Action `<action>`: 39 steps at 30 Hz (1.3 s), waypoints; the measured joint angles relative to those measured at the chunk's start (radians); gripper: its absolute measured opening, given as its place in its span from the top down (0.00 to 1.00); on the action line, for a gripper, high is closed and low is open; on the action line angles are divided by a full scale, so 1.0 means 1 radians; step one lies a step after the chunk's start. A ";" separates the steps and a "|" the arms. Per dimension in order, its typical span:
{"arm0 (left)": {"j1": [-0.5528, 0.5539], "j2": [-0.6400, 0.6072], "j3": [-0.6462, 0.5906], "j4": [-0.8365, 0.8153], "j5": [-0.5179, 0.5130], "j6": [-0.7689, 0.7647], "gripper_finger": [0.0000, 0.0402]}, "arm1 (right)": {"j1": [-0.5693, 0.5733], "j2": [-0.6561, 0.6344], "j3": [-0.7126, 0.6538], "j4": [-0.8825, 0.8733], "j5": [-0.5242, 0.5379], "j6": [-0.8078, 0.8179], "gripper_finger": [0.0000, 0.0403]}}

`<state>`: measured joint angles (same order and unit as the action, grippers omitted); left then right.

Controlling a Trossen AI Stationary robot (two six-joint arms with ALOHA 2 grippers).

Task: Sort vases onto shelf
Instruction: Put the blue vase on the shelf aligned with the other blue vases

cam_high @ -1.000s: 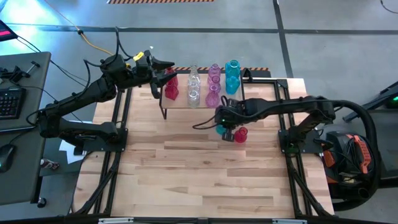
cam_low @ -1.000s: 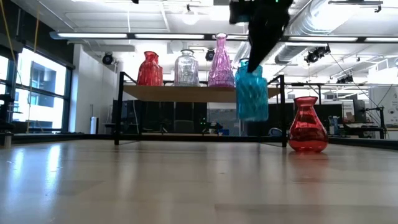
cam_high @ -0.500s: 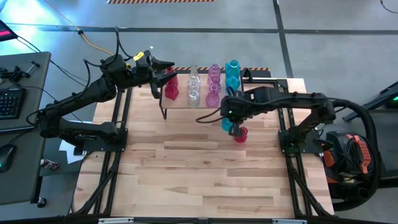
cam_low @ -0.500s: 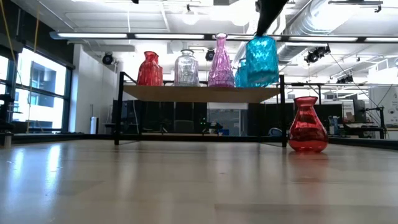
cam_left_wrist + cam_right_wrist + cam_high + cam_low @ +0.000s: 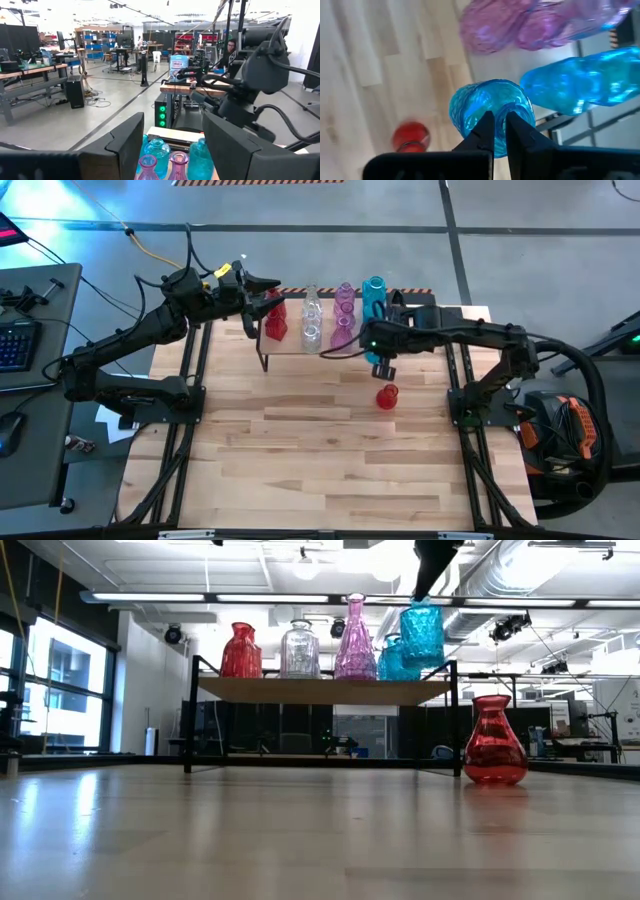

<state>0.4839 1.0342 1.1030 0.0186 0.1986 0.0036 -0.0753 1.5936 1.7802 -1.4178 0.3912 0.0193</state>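
Your low view shows what the overhead one cannot: the teal vase [image 5: 422, 634] hangs clear of the shelf [image 5: 320, 690], just above its right end, beside another teal vase [image 5: 394, 660] standing there with a red [image 5: 240, 652], a clear [image 5: 299, 650] and a pink one [image 5: 354, 640]. From above you see the right claw [image 5: 381, 360] reaching over that shelf end, and a lone red vase [image 5: 386, 395] left on the worktop [image 5: 320, 460]. The right wrist view shows its fingers [image 5: 485, 131] pinched close on the teal vase's rim (one inside the mouth, one outside). The left claw [image 5: 262, 292] waits part open and empty by the shelf's left end. No writing is legible anywhere.
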 joint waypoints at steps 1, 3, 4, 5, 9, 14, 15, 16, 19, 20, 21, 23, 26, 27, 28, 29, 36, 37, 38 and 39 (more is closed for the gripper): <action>0.000 0.000 0.000 0.000 0.000 0.000 0.52 | -0.005 0.000 0.000 0.003 0.018 -0.001 1.00; 0.000 0.000 0.000 0.000 0.000 0.000 0.52 | -0.015 0.000 0.000 0.005 0.031 -0.001 1.00; 0.000 0.000 0.000 0.000 0.000 0.000 0.52 | -0.018 0.000 -0.003 0.010 0.030 -0.001 1.00; 0.000 0.000 0.000 0.000 0.000 0.000 0.52 | -0.020 0.000 -0.011 0.025 0.034 -0.001 1.00; 0.000 0.000 0.000 0.000 0.000 0.000 0.52 | -0.021 0.002 -0.051 0.050 0.069 0.014 1.00; 0.000 0.000 0.000 0.000 0.000 0.000 0.52 | -0.027 0.001 -0.063 0.076 0.074 0.011 1.00; 0.000 0.000 0.000 0.000 0.000 0.000 0.52 | -0.032 0.001 -0.063 0.083 0.073 0.009 1.00; 0.000 0.000 0.000 0.000 0.000 0.000 0.52 | -0.039 0.001 -0.063 0.091 0.066 0.010 1.00; 0.000 0.000 0.000 0.000 0.000 0.000 0.52 | -0.058 -0.002 -0.063 0.083 0.057 0.026 1.00; 0.000 0.000 0.000 0.000 0.000 0.000 0.52 | -0.063 -0.003 -0.063 0.085 0.058 0.028 1.00; 0.000 0.000 0.000 0.000 0.000 0.000 0.52 | -0.067 -0.004 -0.063 0.089 0.060 0.029 1.00; 0.000 0.000 0.000 0.000 0.000 0.000 0.52 | -0.076 -0.007 -0.063 0.090 0.055 0.033 1.00; 0.000 0.000 0.000 0.000 0.000 0.000 0.52 | -0.090 -0.008 -0.063 0.096 0.044 0.045 1.00; 0.000 0.000 0.000 0.000 0.000 0.000 0.52 | -0.095 -0.008 -0.063 0.098 0.039 0.052 1.00; 0.000 0.000 0.000 0.000 0.000 0.000 0.52 | -0.098 -0.008 -0.063 0.098 0.035 0.053 1.00; 0.000 0.000 0.000 0.000 0.000 0.000 0.52 | -0.102 -0.008 -0.063 0.098 0.035 0.055 1.00; 0.000 0.000 0.000 0.000 0.000 0.000 0.52 | -0.121 -0.008 -0.064 0.099 0.020 0.052 1.00; 0.000 0.000 0.000 0.000 0.000 0.000 0.52 | -0.122 -0.008 -0.064 0.099 0.020 0.051 1.00; 0.000 0.000 0.000 0.000 0.000 0.000 0.52 | -0.122 -0.007 -0.064 0.100 0.020 0.048 1.00; 0.000 0.000 0.000 0.000 0.000 0.000 0.52 | -0.122 -0.005 -0.064 0.102 0.020 0.047 1.00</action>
<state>0.4835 1.0344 1.1030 0.0189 0.1986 0.0036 -0.1970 1.5884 1.7164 -1.3154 0.4113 0.0662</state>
